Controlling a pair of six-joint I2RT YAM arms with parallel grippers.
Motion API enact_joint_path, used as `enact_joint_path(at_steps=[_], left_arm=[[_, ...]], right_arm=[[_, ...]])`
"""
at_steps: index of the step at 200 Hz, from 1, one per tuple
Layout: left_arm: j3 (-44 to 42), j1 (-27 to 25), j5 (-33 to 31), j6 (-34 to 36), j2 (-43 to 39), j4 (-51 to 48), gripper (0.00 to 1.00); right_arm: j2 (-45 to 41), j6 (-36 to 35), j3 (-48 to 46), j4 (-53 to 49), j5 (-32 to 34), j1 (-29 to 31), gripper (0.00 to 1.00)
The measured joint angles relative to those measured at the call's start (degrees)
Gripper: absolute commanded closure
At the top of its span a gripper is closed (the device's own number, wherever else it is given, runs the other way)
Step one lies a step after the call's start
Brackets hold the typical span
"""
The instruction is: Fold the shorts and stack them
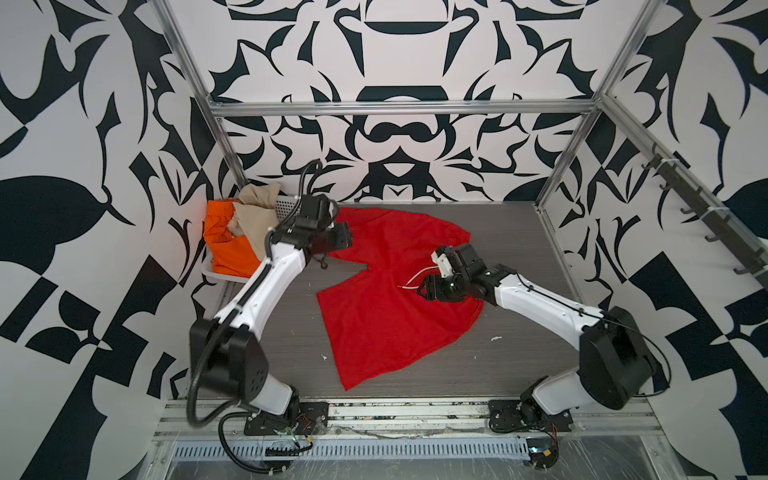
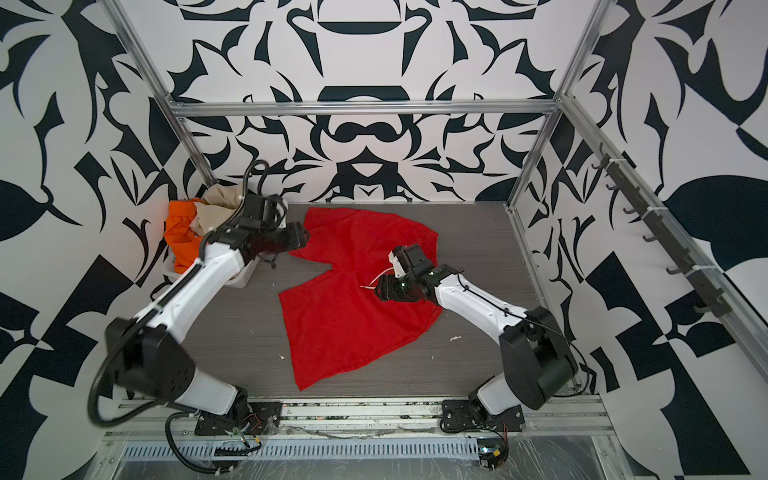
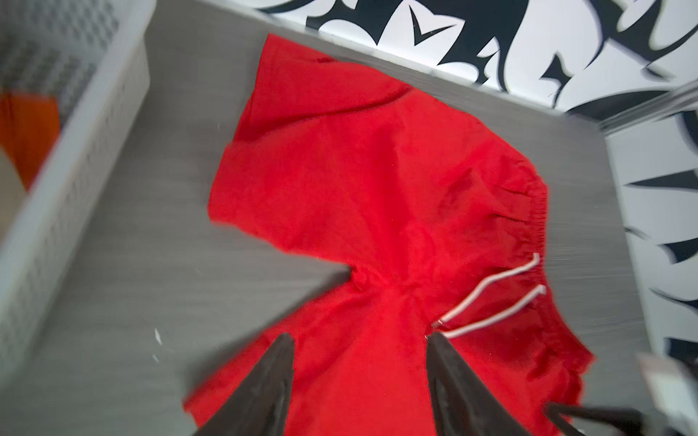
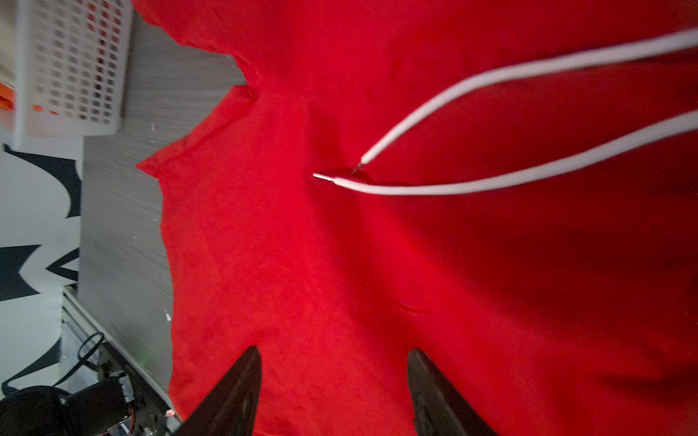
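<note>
Red soft fabric shorts (image 1: 374, 316) are spread flat mid-way on the grey wood-grain desk (image 1: 519, 332). Legs are splayed left, the gathered elastic waist lies right, and white drawstring (image 4: 491, 181) ends lie on the front. The left claw (image 3: 359, 336) is seen wide and empty by the far leg's hem. The right claw (image 4: 334, 351) is wide and empty over the waist side. Beige shorts (image 1: 253, 208) and bright orange shorts (image 1: 224, 245) are bunched in a white perforated plastic basket (image 1: 286, 205), far left.

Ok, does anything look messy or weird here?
A bit. The red shorts lie crooked and rumpled, their white drawstring trailing loose across the fabric. A small white scrap litters the table. The orange shorts hang out of the basket.
</note>
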Motion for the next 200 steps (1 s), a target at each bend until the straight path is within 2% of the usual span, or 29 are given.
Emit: enact_joint_path(at_steps=[13, 32, 47, 62, 94, 128, 151, 180, 200], left_arm=[[-8.9, -1.0, 0.4, -3.4, -3.0, 1.9, 0.43], [-18.6, -1.9, 0.8, -7.2, -1.5, 4.1, 0.44], [-22.3, -2.1, 0.8, -9.0, 1.0, 4.4, 0.44], [-22.6, -2.1, 0.3, -9.8, 3.8, 5.2, 0.46], [-19.4, -1.1, -1.5, -11.3, 11.3, 6.8, 0.47], [-11.3, 0.9, -2.3, -10.8, 18.4, 7.8, 0.47], [-5.3, 2.9, -2.2, -9.0, 23.4, 8.3, 0.47], [2.5, 4.8, -2.2, -6.1, 28.7, 7.3, 0.46], [3.5, 5.0, -2.2, -5.0, 28.0, 5.5, 0.45]], right_arm=[[1.8, 0.0, -1.1, 0.3, -0.1, 0.0, 0.35], [2.7, 0.0, -2.7, 0.8, 0.0, -0.4, 0.35], [2.6, 0.0, -4.6, 1.4, 0.0, -0.9, 0.35], [2.6, 0.0, -6.7, 1.7, 0.6, -1.5, 0.35], [1.0, 0.4, -11.8, 2.4, 2.4, -2.4, 0.35], [-4.2, 2.8, -17.9, 5.9, 3.2, -2.2, 0.35], [-7.7, 6.3, -21.7, 8.5, 3.7, 0.2, 0.35], [-9.3, 9.3, -21.8, 8.0, 2.8, 3.0, 0.32], [-12.9, 8.6, -18.5, 2.5, 2.8, 1.0, 0.31]])
